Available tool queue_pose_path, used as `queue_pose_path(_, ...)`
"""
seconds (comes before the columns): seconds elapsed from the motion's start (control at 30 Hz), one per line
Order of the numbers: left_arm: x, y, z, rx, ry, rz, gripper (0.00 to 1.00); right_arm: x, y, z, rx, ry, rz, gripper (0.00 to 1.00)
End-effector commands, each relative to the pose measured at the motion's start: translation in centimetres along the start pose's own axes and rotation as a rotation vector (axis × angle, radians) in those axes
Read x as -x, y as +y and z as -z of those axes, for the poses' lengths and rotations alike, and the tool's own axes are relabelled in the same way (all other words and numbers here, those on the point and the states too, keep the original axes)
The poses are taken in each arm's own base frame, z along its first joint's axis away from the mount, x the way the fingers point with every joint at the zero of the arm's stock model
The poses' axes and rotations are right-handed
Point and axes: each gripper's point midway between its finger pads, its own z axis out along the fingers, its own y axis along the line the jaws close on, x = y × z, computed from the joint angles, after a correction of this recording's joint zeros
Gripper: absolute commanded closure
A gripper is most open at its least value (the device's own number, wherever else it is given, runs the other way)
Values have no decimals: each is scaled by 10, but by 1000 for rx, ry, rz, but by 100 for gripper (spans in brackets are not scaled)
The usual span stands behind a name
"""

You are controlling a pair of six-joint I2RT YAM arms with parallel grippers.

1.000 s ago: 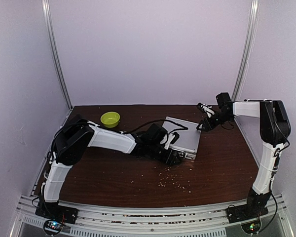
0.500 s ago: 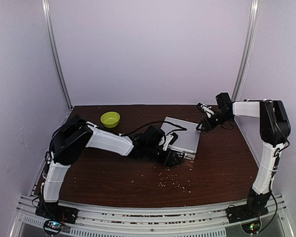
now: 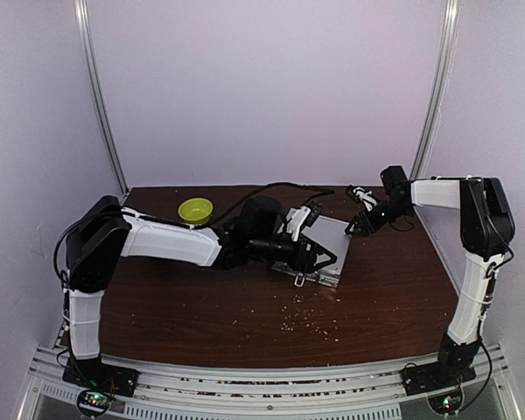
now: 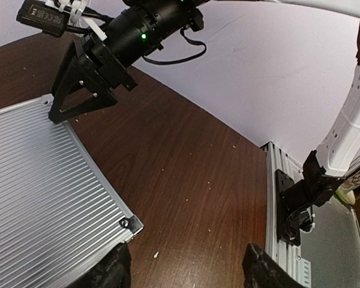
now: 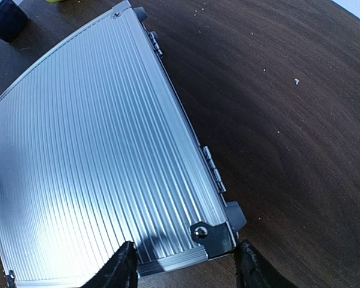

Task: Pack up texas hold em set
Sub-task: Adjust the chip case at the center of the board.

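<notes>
Top external view: the silver briefcase [image 3: 334, 238] lies flat and closed on the brown table [image 3: 192, 302], right of centre. The left gripper [image 4: 189, 273] hangs over its near edge. Its fingers are spread with nothing between them, and one dark finger sits just beside a riveted corner. The right gripper [image 5: 186, 267] is at the far hinge-side corner, fingers apart, with that corner showing between them. I cannot tell whether they touch it.

No chips, cards or dice are in view, and I cannot tell whether the latches are fastened. The main risk, I judge, is the case skating or pivoting on the smooth wood if either arm presses on one corner alone. The two grippers are also close together over the lid and could knock each other. The left arm's cable [image 3: 289, 185] loops above the case and might catch.

A lime-green bowl [image 3: 195, 210] stands well apart at the far left. Pale crumbs [image 3: 311, 322] dot the wood nearer the bases. Neither blocks the case.
</notes>
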Motion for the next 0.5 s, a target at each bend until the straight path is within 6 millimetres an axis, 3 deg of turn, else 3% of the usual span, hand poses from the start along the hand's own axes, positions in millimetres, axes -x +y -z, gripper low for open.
queue_pose_path(0.0,27,0,26,97,13,-99,34,-15,32,1,103,63,-44,44)
queue_pose_path(0.07,43,27,43,247,21,-113,31,-4,24,17,66,19,-60,41)
queue_pose_path(0.13,59,66,67,397,19,-91,27,7,15,35,23,-29,-93,39)
queue_pose_path(0.23,66,115,94,523,24,-35,25,14,7,59,-42,-77,-127,37)
queue_pose_path(0.33,62,161,109,598,46,50,24,5,10,69,-80,-70,-171,36)
queue_pose_path(0.47,58,186,107,558,43,113,24,-23,31,60,-12,-28,-226,35)
